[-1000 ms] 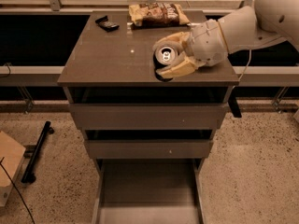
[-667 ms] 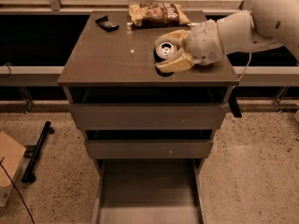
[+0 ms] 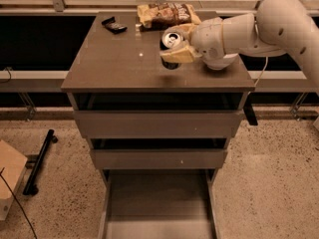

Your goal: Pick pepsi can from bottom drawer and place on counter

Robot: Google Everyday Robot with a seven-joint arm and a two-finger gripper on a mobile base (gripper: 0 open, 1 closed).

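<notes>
The pepsi can [image 3: 170,48], dark with a silver top and pull tab, is upright in my gripper [image 3: 177,43] over the right middle of the counter [image 3: 119,63]. The tan fingers [image 3: 180,55] are shut around the can's sides. Its base sits at or just above the counter surface; I cannot tell if it touches. The white arm reaches in from the right. The bottom drawer [image 3: 157,205] is pulled open at the bottom of the view, its flat grey floor bare.
A snack bag [image 3: 164,15] lies at the counter's back edge, just behind the can. A small black object [image 3: 114,25] lies at the back left. A black bar [image 3: 40,161] and a cardboard box [image 3: 10,178] lie on the speckled floor at the left.
My gripper has carried the can a little left and farther back over the counter, toward the snack bag. The drawer has not moved.
</notes>
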